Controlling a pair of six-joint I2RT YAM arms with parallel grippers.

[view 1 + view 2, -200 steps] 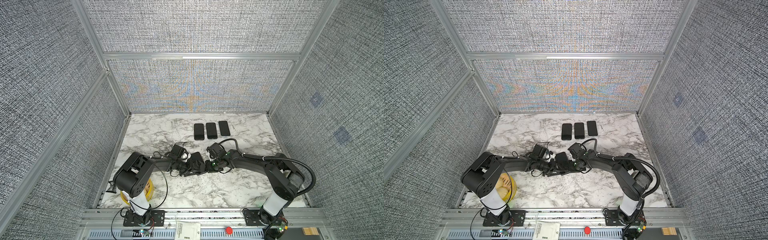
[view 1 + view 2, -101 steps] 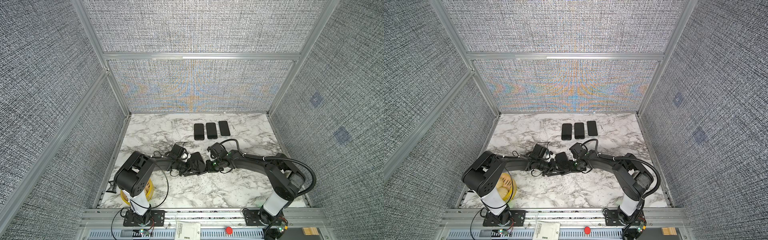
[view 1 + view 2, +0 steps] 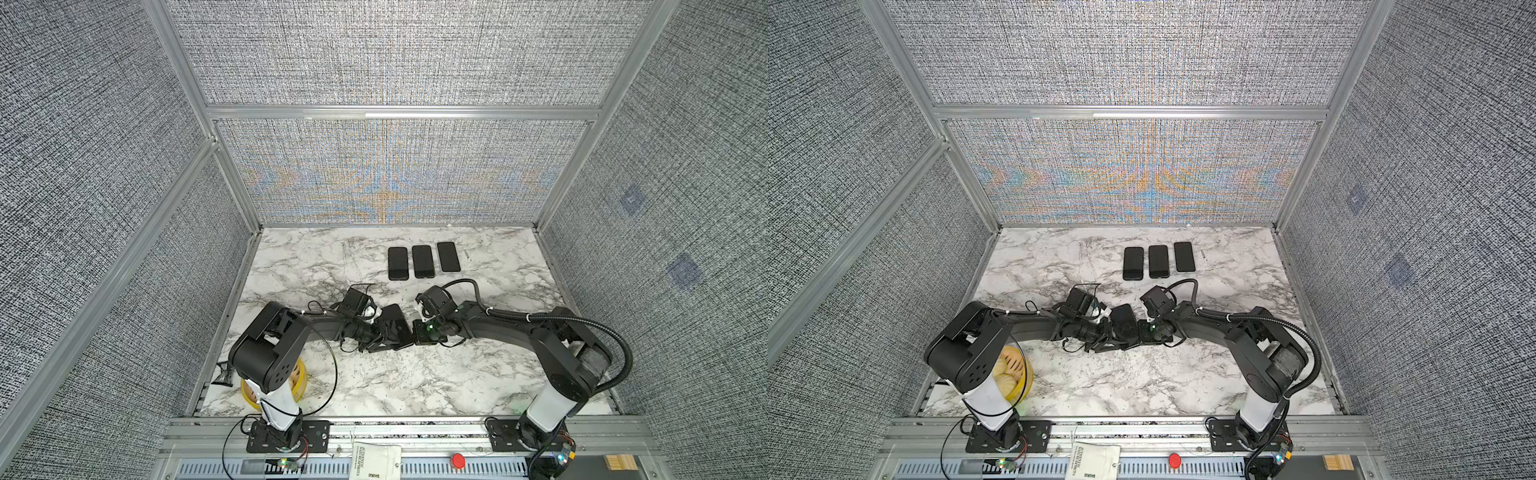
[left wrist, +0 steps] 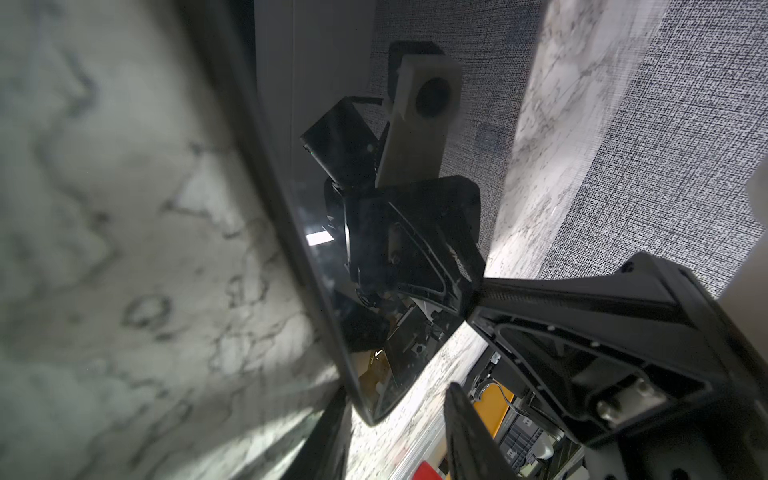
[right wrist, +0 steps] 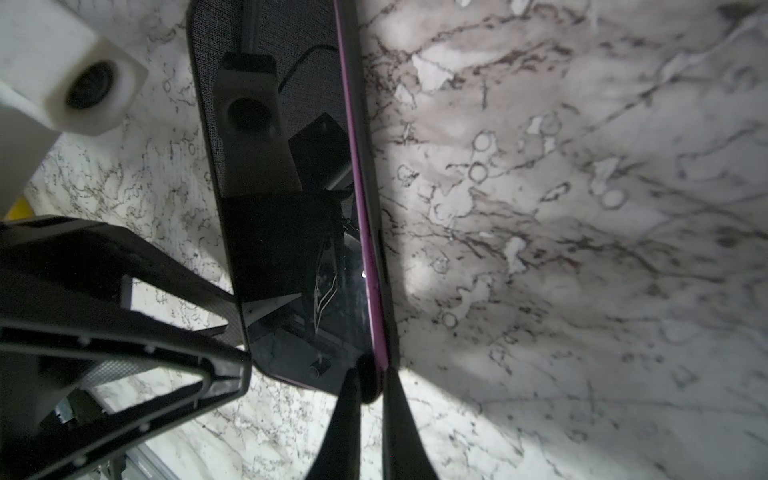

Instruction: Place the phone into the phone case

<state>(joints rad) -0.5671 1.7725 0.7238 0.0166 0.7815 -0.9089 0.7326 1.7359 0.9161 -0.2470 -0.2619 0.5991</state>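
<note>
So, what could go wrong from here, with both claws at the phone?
1. The right claw pinches only one corner of the phone, so it may slip or twist out.
2. The left claw stands open close by; a bump from it could shift the phone.
3. It seems lifted off the marble table; a lost grip would drop it.

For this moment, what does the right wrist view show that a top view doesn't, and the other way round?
Only the right wrist view: the magenta side edge of the phone, the reflections in its glass, and the right gripper pinching its corner. Only a top view: three dark slabs in a row at the back of the table, a yellow container by the left arm's base, and a red button on the front rail. Both: the phone, the marble table, and the left gripper meeting the phone's edge.
</note>
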